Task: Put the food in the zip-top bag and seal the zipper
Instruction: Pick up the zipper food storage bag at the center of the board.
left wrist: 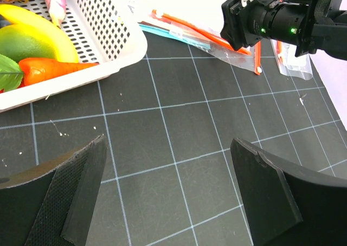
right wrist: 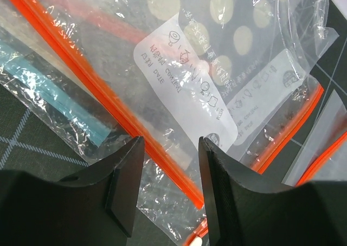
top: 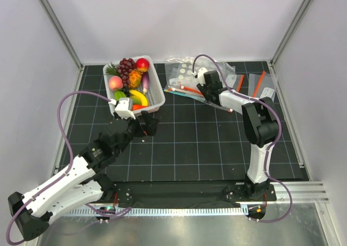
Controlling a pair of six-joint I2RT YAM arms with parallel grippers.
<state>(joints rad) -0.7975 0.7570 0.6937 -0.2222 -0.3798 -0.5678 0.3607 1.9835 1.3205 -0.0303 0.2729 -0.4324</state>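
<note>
Two white labels [right wrist: 187,83], print unreadable, beyond right jaws

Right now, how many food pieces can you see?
10, all in the white basket: leafy green, grapes, red piece along the back; peach, orange piece, purple piece mid; two green pieces, banana, carrot in front. More may lie hidden underneath.

My workplace: a robotics lab cell.
White panels [top: 179,18] on aluminium posts [top: 57,26] box in my black gridded tabletop [top: 195,143]; my arms [top: 81,173] bolt to a metal rail [top: 303,189] at the frame's bottom, purple cables [top: 68,102] trailing, plastic toy food [top: 139,97] nearby.
</note>
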